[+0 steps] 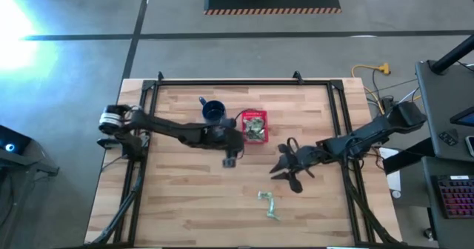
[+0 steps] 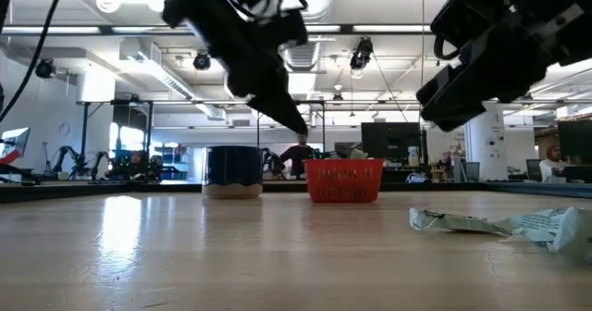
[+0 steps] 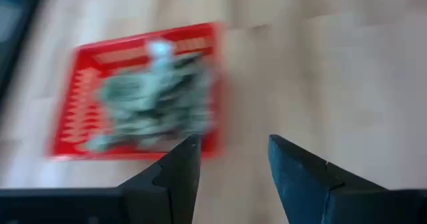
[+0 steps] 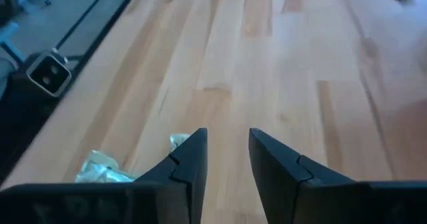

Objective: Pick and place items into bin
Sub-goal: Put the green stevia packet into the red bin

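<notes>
The red basket (image 1: 254,126) stands at the table's middle, holding several pale green wrappers (image 3: 153,101); it also shows in the low view (image 2: 344,181). One wrapper lies loose toward the near edge, seen low as a crumpled pale strip (image 2: 495,224) and in the right wrist view (image 4: 110,167). My left gripper (image 1: 231,156) hovers just near-left of the basket, open and empty (image 3: 230,161). My right gripper (image 1: 285,171) hangs above the table right of the basket, open (image 4: 227,147), with the loose wrapper nearer the near edge.
A dark blue mug (image 1: 213,111) stands just left of the basket, on the far side of my left arm. A black frame (image 1: 244,82) rims the table. Bare wood lies on the near left and around the loose wrapper.
</notes>
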Robot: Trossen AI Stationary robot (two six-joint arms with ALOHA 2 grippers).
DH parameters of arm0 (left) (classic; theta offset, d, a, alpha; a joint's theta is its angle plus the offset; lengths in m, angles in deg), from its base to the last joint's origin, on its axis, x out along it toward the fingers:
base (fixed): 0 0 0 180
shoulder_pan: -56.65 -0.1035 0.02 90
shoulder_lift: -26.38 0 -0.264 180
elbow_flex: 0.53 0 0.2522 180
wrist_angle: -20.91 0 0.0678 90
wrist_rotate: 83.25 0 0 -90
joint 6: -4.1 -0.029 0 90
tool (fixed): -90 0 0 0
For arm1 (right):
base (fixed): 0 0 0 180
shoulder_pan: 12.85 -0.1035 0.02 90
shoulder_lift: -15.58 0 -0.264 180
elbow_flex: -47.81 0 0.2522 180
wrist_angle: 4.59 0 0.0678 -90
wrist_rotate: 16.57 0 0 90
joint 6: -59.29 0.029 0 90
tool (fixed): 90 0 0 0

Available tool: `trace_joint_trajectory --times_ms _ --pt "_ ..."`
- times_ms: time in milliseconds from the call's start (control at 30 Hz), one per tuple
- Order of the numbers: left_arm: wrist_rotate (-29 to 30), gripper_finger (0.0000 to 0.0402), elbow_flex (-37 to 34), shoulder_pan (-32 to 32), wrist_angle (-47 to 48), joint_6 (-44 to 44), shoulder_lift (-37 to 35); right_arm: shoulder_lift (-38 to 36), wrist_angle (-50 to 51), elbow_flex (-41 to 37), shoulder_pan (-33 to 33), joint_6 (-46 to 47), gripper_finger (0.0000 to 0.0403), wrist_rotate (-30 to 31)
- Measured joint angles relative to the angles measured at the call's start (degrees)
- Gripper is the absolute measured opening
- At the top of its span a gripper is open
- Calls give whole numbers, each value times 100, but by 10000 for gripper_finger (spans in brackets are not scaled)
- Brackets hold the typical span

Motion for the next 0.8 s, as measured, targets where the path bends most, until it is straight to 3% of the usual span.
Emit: trace_joint_trajectory --times_ms 100,267,433,800 --pt "-413 160 -268 281 -12 32 -284 484 -228 80 -68 -9 111 0" --pt "-483 160 -682 775 -110 221 -644 1305 -237 415 -187 77 131 -52" --pt "-479 160 -1082 1126 -398 451 -894 1964 -222 897 -202 90 146 -679" --pt "-389 160 -1473 1215 -455 761 -1205 2817 553 1754 -266 94 161 -931"
